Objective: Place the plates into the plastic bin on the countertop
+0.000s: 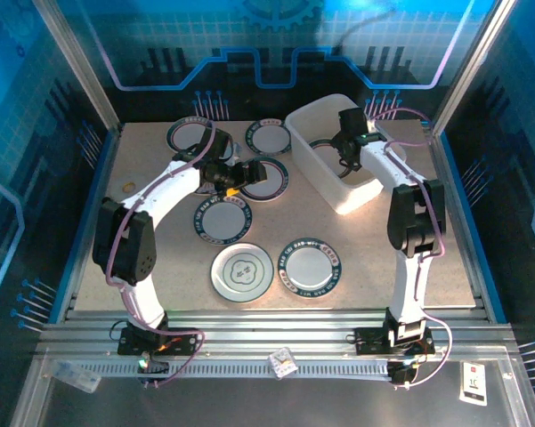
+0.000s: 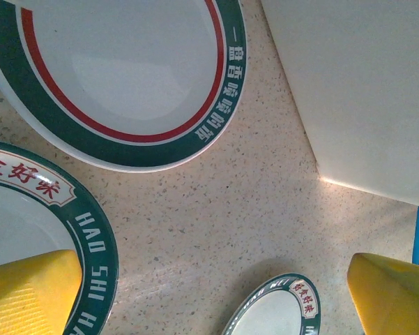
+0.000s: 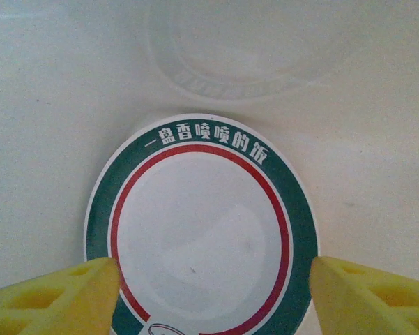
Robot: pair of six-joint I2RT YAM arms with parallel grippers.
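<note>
Plates (image 1: pixel 270 136) lie loose on the countertop (image 1: pixel 383 240). Two are at the far edge, a grey floral plate (image 1: pixel 242 271) and a green-rimmed one (image 1: pixel 311 266) sit near the arm bases, and another (image 1: pixel 222 218) lies mid-table. A small cream disc (image 1: pixel 129 189) sits far left. The plastic bin (image 1: pixel 356 191) stands at the far right.

Seen from above, the left gripper (image 1: pixel 240 175) covers part of a plate just beside the bin. Its wrist camera shows its yellow fingers (image 2: pixel 28 293) spread wide and holding nothing, with speckled surface between them and plate rims crowding three sides.

The right wrist camera shows a red-ringed plate (image 3: pixel 202 230) flat on the bin floor, with the right gripper (image 3: pixel 212 269) open above it.

The left arm bends rightward, low over the table. The right arm reaches forward, its wrist dipping into the bin.
</note>
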